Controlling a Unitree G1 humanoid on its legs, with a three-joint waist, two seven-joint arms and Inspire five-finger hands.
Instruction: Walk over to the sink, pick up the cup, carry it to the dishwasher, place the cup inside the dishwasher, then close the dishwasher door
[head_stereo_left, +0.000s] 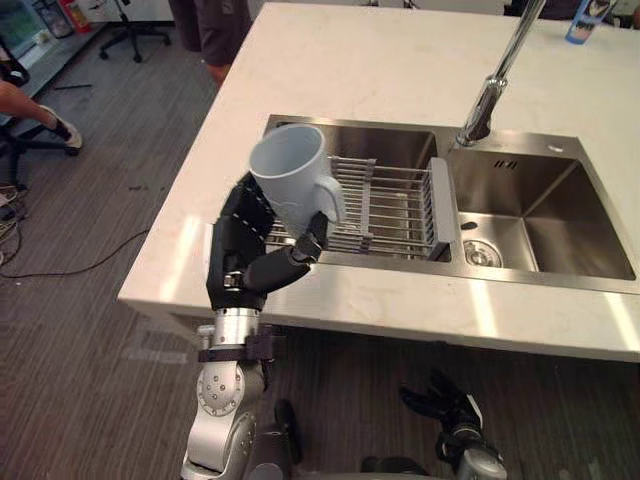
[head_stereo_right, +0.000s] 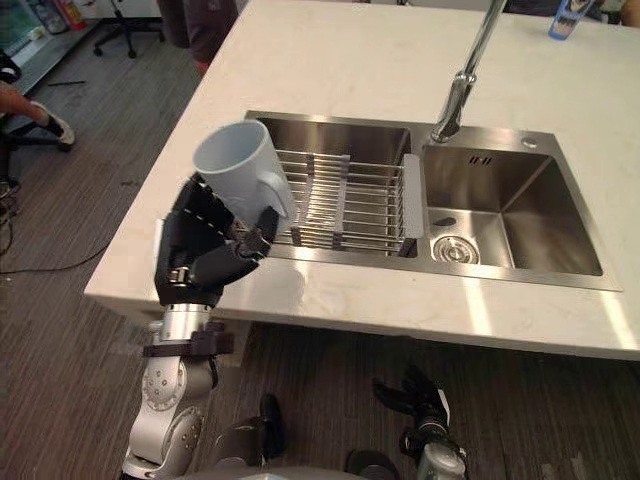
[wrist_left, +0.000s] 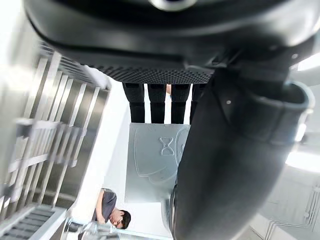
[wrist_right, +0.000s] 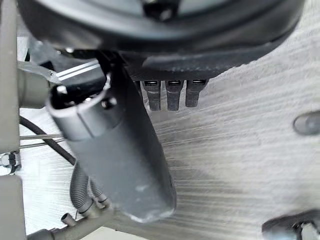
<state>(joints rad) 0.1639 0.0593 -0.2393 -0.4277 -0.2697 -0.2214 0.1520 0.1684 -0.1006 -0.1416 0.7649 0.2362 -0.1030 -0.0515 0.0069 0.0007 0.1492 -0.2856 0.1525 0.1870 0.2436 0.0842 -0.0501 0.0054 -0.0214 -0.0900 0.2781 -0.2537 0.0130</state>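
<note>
A pale grey cup (head_stereo_left: 290, 170) with a handle is held up above the counter's front edge, left of the sink (head_stereo_left: 540, 215). My left hand (head_stereo_left: 250, 245) is shut on it, fingers behind the cup and thumb by the handle. The cup (head_stereo_right: 240, 168) tilts with its mouth up and toward the far left. In the left wrist view the cup (wrist_left: 152, 165) shows past my fingers (wrist_left: 157, 102). My right hand (head_stereo_left: 445, 405) hangs low below the counter, over the floor, holding nothing, its fingers (wrist_right: 172, 95) relaxed.
A wire rack (head_stereo_left: 385, 205) spans the left basin. The tap (head_stereo_left: 495, 85) rises behind the divider. The pale counter (head_stereo_left: 400, 70) stretches far back. A person (head_stereo_left: 210, 30) stands at the far left corner; an office chair (head_stereo_left: 135, 30) and another person's foot (head_stereo_left: 60, 125) are left.
</note>
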